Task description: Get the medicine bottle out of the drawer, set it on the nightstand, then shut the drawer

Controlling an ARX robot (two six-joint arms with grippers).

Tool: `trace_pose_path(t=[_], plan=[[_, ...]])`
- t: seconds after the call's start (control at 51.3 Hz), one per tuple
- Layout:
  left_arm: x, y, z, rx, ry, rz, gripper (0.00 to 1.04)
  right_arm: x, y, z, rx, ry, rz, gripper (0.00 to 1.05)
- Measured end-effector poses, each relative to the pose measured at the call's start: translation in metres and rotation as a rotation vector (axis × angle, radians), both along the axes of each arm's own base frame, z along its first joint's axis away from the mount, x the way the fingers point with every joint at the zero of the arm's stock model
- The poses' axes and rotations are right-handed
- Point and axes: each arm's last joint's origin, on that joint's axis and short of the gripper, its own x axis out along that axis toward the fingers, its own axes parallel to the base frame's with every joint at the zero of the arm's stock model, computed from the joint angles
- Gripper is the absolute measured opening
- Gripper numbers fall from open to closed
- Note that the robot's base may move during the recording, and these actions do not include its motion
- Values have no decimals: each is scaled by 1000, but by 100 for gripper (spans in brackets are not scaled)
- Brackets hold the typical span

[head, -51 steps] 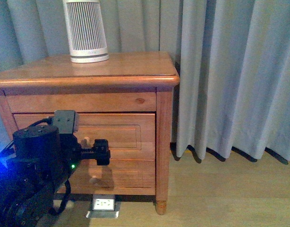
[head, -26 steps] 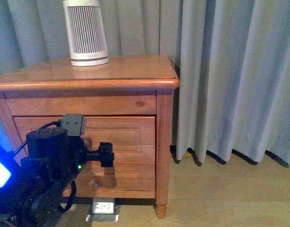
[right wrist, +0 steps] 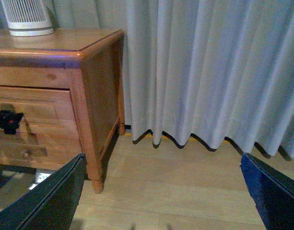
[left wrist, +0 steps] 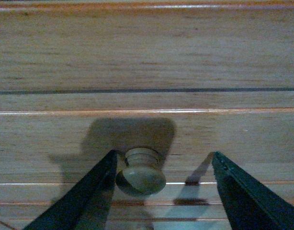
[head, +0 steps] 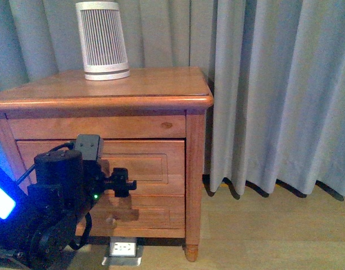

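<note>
The nightstand [head: 161,84] stands at the left, and its upper drawer [head: 155,160] is shut. My left gripper [head: 126,183] is open right at the drawer front. In the left wrist view the round wooden knob [left wrist: 140,172] sits between its open fingers [left wrist: 84,196], close to one finger and well apart from the other. The left gripper [left wrist: 164,155] holds nothing. My right gripper [right wrist: 162,158] is open and empty above the wooden floor, off to the right of the nightstand [right wrist: 94,72]. The medicine bottle is hidden.
A ribbed white-grey appliance [head: 102,39] stands at the back left of the nightstand top. The lower drawer's knob [head: 110,221] shows below my left arm. Grey curtains [head: 273,90] hang behind and to the right. A metal floor socket [head: 123,247] lies under the nightstand.
My left arm has moved in closer to the upper drawer front. The view has shifted, so the nightstand sits lower in the picture. The blue light at the far left now looks larger and brighter.
</note>
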Motion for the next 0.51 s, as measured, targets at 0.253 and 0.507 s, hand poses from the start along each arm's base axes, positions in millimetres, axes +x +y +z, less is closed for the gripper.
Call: trace_pose_path(t=[0.253, 0.507], plan=[[1, 4, 0, 2, 5, 26, 26, 0, 0, 0, 0, 0, 0, 98], [0, 4, -1, -2, 7, 27, 25, 0, 0, 0, 0, 0, 0, 98]])
